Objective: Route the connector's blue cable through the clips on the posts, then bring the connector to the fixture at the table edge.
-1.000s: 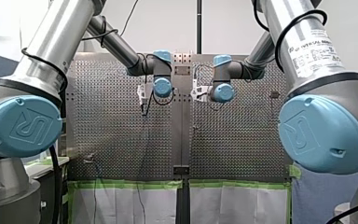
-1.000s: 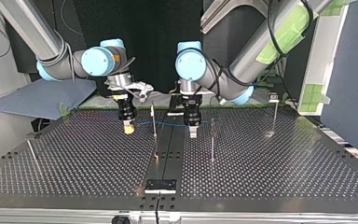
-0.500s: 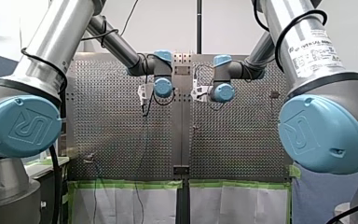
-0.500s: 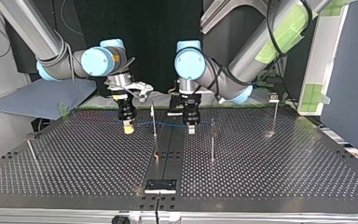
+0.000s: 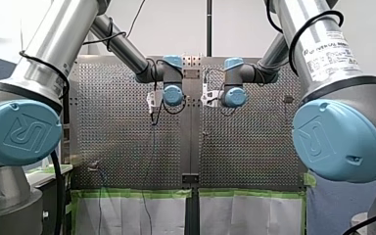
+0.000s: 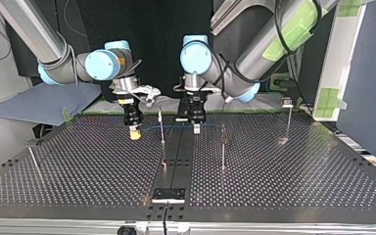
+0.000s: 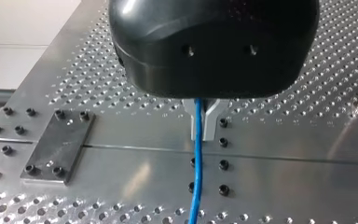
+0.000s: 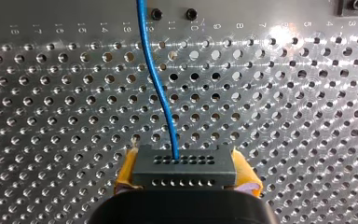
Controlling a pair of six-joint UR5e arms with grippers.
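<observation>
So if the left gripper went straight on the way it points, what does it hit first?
The table. My left gripper, shut on the blue cable, points straight down at the plain centre strip, beside some bolts. Nothing else shows below it, but the gap's depth is unclear.

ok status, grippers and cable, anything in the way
Right gripper shut on connector. Left gripper shut on blue cable, strung between them. Post stands along that span; clip contact unclear.

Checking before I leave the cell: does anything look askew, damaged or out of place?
Nothing stands out. The connector sits squarely between the yellow pads of my right gripper, and the blue cable runs without kinks to my left gripper, which pinches it.
</observation>
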